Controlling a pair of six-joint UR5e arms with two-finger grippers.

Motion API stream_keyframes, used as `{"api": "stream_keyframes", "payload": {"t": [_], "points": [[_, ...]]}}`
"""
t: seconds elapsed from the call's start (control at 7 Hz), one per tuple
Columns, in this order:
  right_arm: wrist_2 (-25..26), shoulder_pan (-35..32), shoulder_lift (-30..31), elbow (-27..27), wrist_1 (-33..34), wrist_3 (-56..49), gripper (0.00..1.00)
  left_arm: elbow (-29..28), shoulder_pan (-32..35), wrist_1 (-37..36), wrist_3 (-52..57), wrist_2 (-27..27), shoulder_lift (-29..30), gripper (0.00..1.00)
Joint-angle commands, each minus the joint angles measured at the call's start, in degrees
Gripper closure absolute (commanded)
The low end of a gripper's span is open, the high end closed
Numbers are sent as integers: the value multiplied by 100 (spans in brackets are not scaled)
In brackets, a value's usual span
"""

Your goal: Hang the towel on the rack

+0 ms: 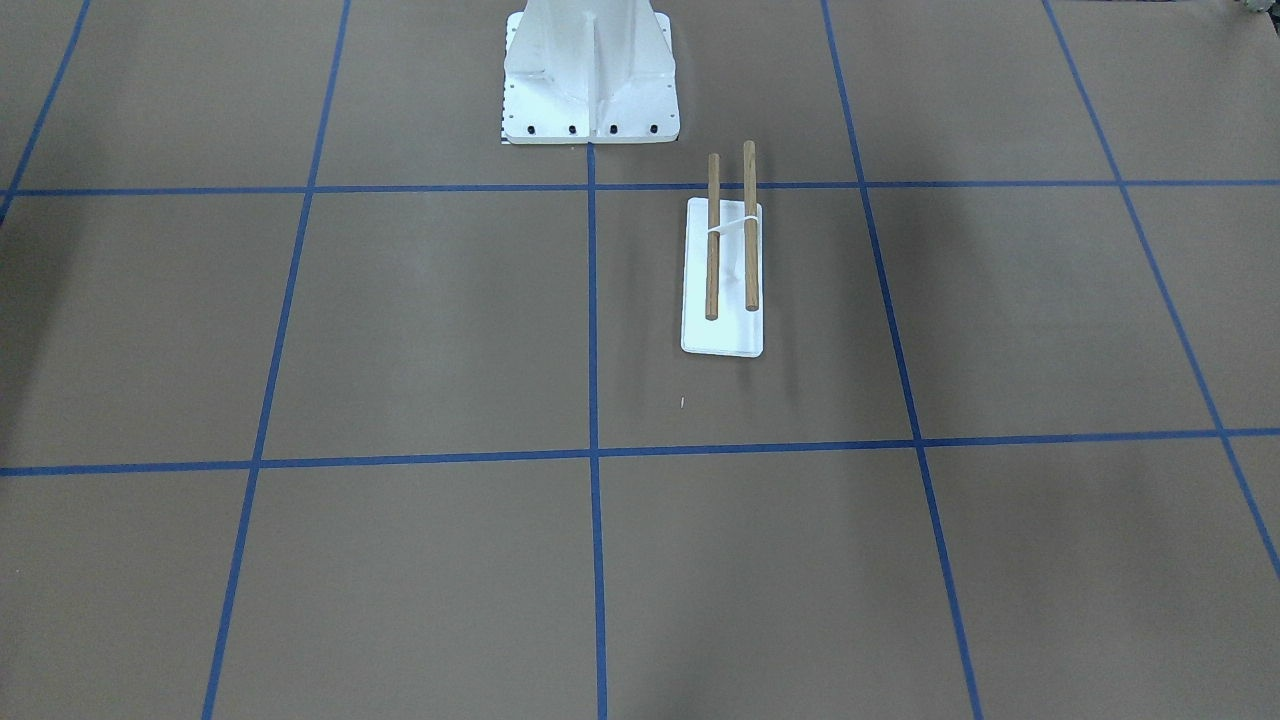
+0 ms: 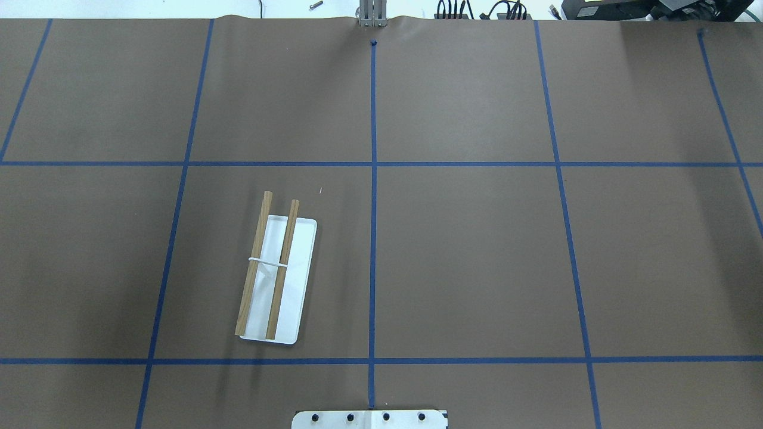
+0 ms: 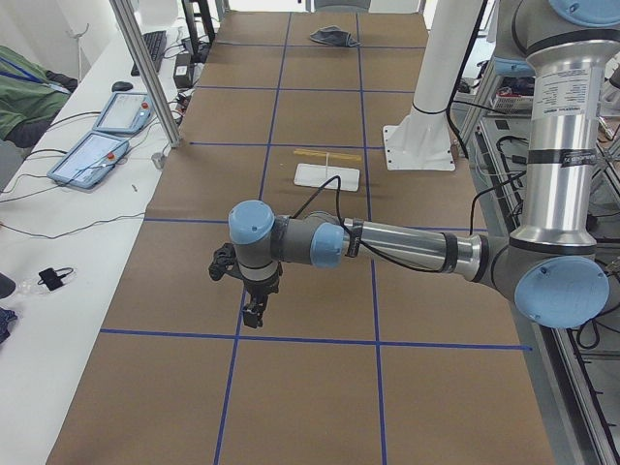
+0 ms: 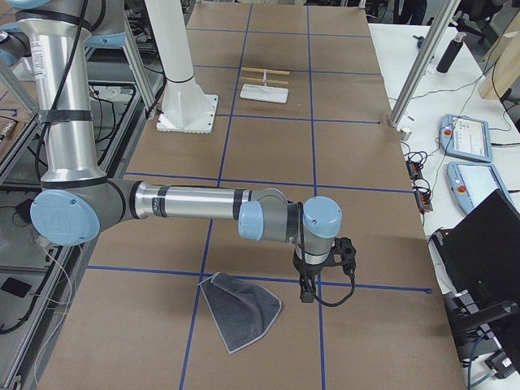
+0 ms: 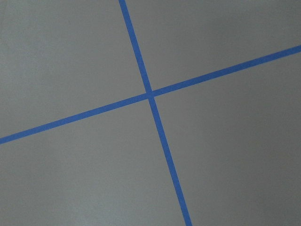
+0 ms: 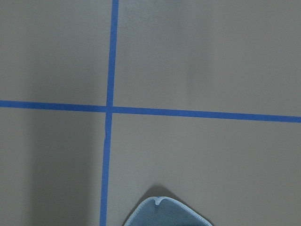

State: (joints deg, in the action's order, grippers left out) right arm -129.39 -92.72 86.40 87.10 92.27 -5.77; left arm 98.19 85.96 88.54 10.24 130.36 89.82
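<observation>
The towel (image 4: 241, 311), dark grey with pale edging, lies crumpled flat on the table at the robot's right end; it shows small in the exterior left view (image 3: 334, 37), and one corner shows in the right wrist view (image 6: 164, 214). The rack (image 1: 722, 275), a white base with two wooden rods, stands on the left side near the pedestal (image 2: 277, 280). My right gripper (image 4: 307, 294) hangs above the table just beside the towel. My left gripper (image 3: 254, 315) hangs over bare table, far from the rack. I cannot tell whether either is open or shut.
The white robot pedestal (image 1: 590, 70) stands at the table's middle rear edge. Blue tape lines (image 5: 149, 93) grid the brown table. Pendants and cables lie on the white bench (image 3: 97, 155) along the far side, behind aluminium posts (image 4: 414, 77).
</observation>
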Motion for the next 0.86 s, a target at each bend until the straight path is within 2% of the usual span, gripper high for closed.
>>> {"api": "stream_keyframes", "payload": {"t": [0.0,0.29,0.57,0.71], "points": [[19,0,26,35,-538,-38,0,77,0,92,-48,-45,219,1],[-7,61,219,-228,-2293,49,0,261,9,372,-66,-37,229,1],[-112,61,447,-228,-2389,50,0,61,9,1763,-58,-45,412,1],[-218,61,631,-255,-2380,58,0,-27,9,1911,-249,7,561,1]]}}
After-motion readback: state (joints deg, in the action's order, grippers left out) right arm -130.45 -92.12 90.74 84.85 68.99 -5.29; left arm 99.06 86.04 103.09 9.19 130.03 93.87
